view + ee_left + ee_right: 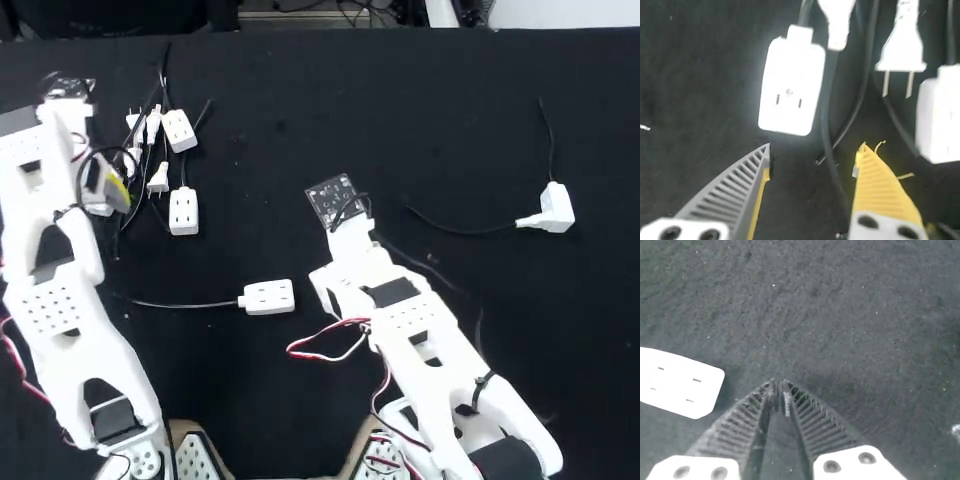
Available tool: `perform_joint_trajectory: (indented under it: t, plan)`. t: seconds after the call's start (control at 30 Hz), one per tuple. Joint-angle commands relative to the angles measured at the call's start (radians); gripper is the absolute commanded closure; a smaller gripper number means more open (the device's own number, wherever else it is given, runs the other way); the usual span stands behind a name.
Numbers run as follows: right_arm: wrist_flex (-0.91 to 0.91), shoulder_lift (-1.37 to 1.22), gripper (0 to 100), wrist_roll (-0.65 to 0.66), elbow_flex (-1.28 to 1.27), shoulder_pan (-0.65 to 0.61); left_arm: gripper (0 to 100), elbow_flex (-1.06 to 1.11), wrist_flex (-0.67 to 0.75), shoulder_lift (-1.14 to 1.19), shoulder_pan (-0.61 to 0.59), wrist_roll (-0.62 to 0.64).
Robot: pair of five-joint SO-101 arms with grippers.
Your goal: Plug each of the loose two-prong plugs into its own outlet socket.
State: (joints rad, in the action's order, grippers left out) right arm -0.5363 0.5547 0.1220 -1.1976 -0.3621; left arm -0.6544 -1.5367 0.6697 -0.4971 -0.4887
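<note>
Left tool [815,150] hovers wide open, empty, above an outlet socket [790,90] and loose plug [901,50] on the desk [420,120]; right tool [777,388] rests closed, empty. Pick-up approach, apparently: next, straddle the plug.

My black cloth-covered table [420,110] holds a cluster of white plastic two-prong plugs [159,179] and rectangular outlet sockets [183,211], a lone white socket block [268,297] mid-table, and a corded white plug [553,209] well apart.

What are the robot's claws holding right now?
Nothing. The left gripper is open near a white socket and black cords; the right gripper is shut on nothing.
</note>
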Motion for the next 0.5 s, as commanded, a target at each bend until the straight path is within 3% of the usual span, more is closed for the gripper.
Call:
perform_joint_trajectory:
  t: [0.0, 0.33, 0.47]
  plan:
    - [0.025, 0.045, 98.3, -0.005, 0.012, 0.009, 73, 0.012, -0.011, -0.015, -0.024, -0.043]
    - [0.025, 0.045, 98.3, -0.005, 0.013, 0.009, 74, 0.084, -0.015, -0.015, -0.021, -0.054]
    - [0.025, 0.045, 98.3, -0.005, 0.013, 0.009, 95, 0.085, -0.018, -0.015, -0.024, -0.048]
